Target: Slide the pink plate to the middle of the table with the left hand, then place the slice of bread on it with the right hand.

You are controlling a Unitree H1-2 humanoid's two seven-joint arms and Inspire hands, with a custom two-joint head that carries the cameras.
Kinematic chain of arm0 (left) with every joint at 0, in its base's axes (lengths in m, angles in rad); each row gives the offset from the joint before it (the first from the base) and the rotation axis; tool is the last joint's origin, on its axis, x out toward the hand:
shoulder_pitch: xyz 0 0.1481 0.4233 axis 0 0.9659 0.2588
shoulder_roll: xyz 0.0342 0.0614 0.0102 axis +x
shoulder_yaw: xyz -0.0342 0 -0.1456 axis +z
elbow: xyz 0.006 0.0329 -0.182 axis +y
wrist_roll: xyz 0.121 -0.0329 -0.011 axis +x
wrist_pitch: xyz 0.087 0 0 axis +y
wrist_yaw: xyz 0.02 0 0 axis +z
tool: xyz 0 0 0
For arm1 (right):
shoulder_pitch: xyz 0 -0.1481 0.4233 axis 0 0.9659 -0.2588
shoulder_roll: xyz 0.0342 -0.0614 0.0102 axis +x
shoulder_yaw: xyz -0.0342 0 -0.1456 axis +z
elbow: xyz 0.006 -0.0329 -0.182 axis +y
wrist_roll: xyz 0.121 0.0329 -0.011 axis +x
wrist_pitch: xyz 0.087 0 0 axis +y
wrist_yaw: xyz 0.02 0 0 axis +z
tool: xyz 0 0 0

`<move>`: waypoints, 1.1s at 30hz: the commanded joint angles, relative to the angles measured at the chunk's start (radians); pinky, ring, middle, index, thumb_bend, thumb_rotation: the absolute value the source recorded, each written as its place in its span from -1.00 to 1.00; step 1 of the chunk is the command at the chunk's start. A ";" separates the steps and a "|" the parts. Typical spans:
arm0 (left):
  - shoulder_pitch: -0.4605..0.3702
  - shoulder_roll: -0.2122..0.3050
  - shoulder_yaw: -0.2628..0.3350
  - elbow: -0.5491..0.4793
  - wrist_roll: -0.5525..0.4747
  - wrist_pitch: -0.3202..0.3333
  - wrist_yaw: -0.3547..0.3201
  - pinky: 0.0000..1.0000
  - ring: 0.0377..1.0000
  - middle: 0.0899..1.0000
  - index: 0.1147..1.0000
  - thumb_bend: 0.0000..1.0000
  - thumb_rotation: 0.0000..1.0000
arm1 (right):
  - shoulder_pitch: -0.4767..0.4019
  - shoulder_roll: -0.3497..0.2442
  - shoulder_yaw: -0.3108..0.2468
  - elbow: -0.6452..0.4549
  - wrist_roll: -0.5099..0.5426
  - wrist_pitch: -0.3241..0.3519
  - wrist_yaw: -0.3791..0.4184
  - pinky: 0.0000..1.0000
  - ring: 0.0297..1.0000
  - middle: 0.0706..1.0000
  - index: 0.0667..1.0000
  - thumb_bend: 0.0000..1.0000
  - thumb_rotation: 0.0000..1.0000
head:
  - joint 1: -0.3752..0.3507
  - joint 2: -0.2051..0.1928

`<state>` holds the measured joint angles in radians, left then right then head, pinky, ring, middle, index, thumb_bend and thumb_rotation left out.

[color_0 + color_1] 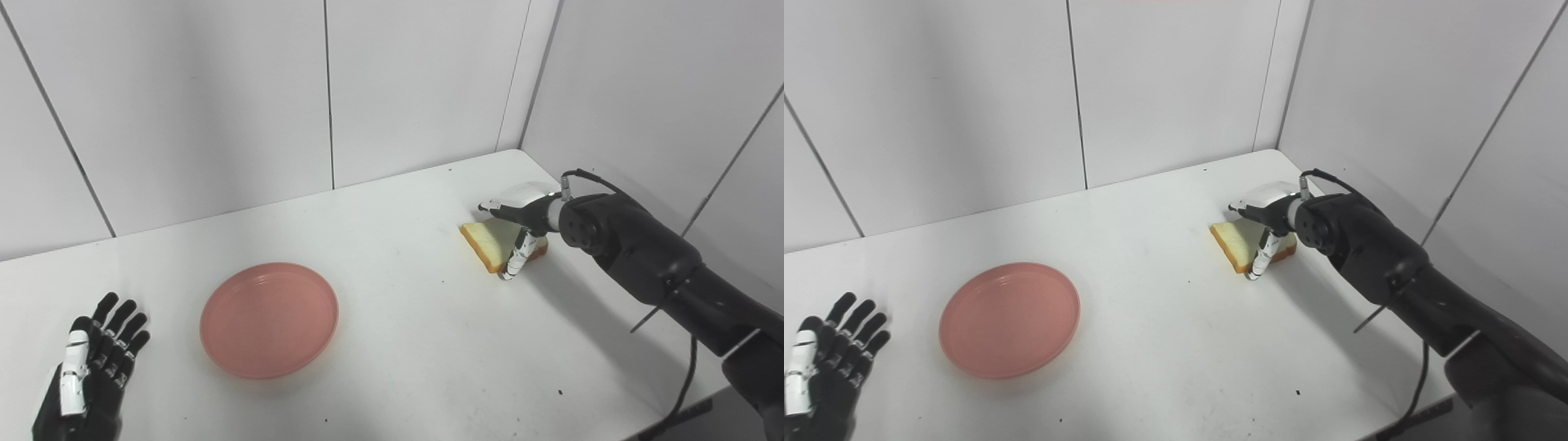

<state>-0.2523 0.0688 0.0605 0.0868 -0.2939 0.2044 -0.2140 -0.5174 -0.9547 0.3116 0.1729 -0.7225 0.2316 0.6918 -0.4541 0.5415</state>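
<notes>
We see the pink plate (269, 320) lying flat on the white table (392, 343), left of the table's middle and a little toward the near edge, with nothing on it. Our left hand (92, 367) rests at the near left corner of the table, palm turned up and inward, its fingers (125, 318) stretched out and spread apart, holding nothing; it lies beside the plate but clear of it, with bare tabletop between them. Far over on the right side, near the back corner where the two wall panels (429, 79) meet, sits the slice of bread (490, 242), its browned crust facing the front and its pale face turned up. Our right hand (520, 214) reaches over the slice from the right, the white back of the hand above it, and the thumb (513, 260) comes down in front of the crust to the table. One finger stretches out to the left above the slice's back edge and the others are hidden, so we cannot quite tell whether the hand has closed on the bread or only brackets it. A black cable (588, 177) loops over the right wrist. The bread and the plate lie well apart.
</notes>
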 commanded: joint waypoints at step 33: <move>-0.007 0.008 0.008 -0.056 -0.018 -0.004 -0.016 0.89 0.86 0.87 0.84 -0.08 1.00 | -0.104 0.070 -0.012 0.230 0.031 -0.138 -0.238 -0.04 -0.18 -0.02 -0.07 0.03 -1.00 | 0.012 0.017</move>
<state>-0.2331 0.0795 0.0688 0.0566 -0.3058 0.2097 -0.2333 -0.6037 -0.8741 0.3099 0.4158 -0.6942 0.1211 0.4689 -0.4433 0.5584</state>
